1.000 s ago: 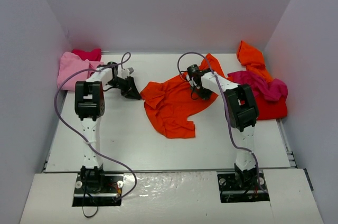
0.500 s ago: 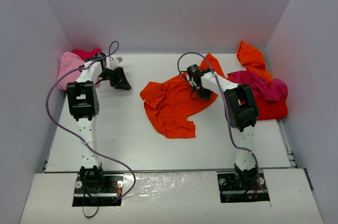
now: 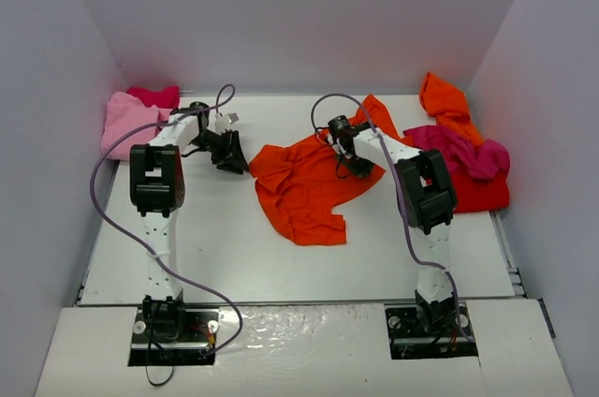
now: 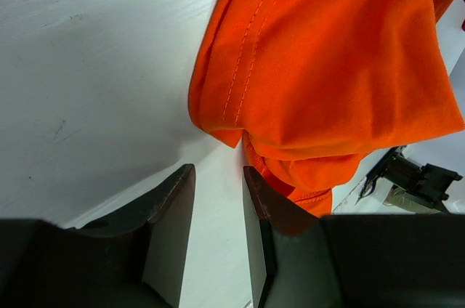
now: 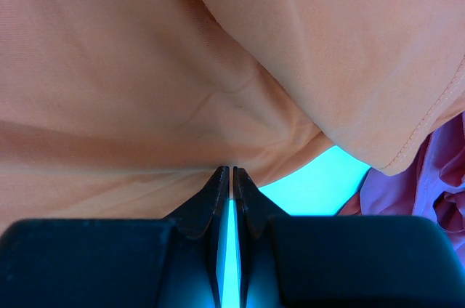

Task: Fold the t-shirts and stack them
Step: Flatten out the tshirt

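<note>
An orange t-shirt (image 3: 301,189) lies crumpled in the middle of the white worktop (image 3: 225,242). It is not folded.

The left fingers (image 3: 231,152) are down low, just beside the shirt's left edge. In the left wrist view these fingers (image 4: 168,221) are a little apart. Only bare worktop shows between them. The shirt's stitched hem (image 4: 240,68) sits just ahead of their tips.

The right fingers (image 3: 359,165) are on the right side of the same shirt. In the right wrist view they (image 5: 211,203) are pressed together. The orange cloth bunches into wrinkles right at the tips. It looks like they pinch a small bit of the shirt, but the pinch itself is hard to see.

A light pink shirt (image 3: 122,124) lies in the far left corner, with a darker pink one (image 3: 154,95) behind it. On the right side sits a pile of clothes (image 3: 463,158) in orange, dark pink and red, close to the wall.
</note>
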### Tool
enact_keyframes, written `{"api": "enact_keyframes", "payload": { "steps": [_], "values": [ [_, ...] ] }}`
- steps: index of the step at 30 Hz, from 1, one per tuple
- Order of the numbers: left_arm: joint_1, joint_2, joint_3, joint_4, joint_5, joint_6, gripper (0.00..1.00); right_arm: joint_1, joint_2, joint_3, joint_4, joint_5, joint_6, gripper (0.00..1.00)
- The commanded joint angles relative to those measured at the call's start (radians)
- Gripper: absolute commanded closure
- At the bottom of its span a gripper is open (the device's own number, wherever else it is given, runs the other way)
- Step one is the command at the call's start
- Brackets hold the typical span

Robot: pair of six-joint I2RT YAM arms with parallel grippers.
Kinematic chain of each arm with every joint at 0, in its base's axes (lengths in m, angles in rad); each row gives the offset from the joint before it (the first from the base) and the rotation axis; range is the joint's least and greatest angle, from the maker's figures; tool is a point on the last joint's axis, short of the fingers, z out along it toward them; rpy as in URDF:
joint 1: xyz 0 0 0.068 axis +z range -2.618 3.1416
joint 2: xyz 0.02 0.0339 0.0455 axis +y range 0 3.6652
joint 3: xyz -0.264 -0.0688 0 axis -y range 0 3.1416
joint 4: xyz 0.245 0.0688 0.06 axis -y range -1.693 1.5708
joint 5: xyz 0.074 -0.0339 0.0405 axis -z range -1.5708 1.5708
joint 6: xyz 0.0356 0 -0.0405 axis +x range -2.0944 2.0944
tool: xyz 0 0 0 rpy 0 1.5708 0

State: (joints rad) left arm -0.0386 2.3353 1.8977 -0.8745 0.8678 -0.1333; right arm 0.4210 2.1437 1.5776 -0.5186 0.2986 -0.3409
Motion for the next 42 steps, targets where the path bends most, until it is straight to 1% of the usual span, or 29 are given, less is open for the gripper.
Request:
{"api": "enact_keyframes", "payload": {
  "steps": [1,6,11,14,20,28,34,39,40,41,42],
  "values": [
    [-0.011,-0.055,0.040,0.007,-0.029,0.011,0.71,0.007,-0.028,-0.005,-0.004,0.033,-0.004,0.96],
    [-0.045,-0.048,0.056,-0.011,-0.089,0.027,0.70,0.007,-0.028,-0.010,-0.002,0.034,-0.006,0.96],
    [-0.079,-0.077,0.042,0.000,-0.186,0.039,0.70,0.007,-0.028,-0.013,-0.001,0.033,-0.007,0.96],
    [-0.095,-0.065,0.038,0.003,-0.177,0.032,0.70,0.007,-0.027,-0.013,-0.001,0.034,-0.007,0.96],
    [-0.118,-0.046,0.056,-0.007,-0.217,0.029,0.70,0.007,-0.034,-0.016,-0.001,0.033,-0.007,0.96],
    [-0.157,-0.022,0.103,-0.039,-0.341,0.031,0.70,0.007,-0.029,-0.019,-0.001,0.031,-0.008,0.96],
    [-0.167,-0.011,0.103,-0.039,-0.383,0.026,0.70,0.007,-0.029,-0.022,-0.001,0.031,-0.010,0.96],
    [-0.167,-0.007,0.095,-0.038,-0.392,0.027,0.71,0.007,-0.028,-0.024,-0.001,0.031,-0.010,0.96],
    [-0.167,-0.006,0.092,-0.036,-0.398,0.027,0.73,0.008,-0.029,-0.024,-0.001,0.031,-0.010,0.96],
    [-0.167,-0.005,0.090,-0.034,-0.407,0.027,0.77,0.009,-0.029,-0.024,-0.001,0.032,-0.011,0.96],
    [-0.166,-0.004,0.089,-0.034,-0.418,0.027,0.86,0.009,-0.027,-0.024,0.000,0.033,-0.012,0.96]
  ]
}}
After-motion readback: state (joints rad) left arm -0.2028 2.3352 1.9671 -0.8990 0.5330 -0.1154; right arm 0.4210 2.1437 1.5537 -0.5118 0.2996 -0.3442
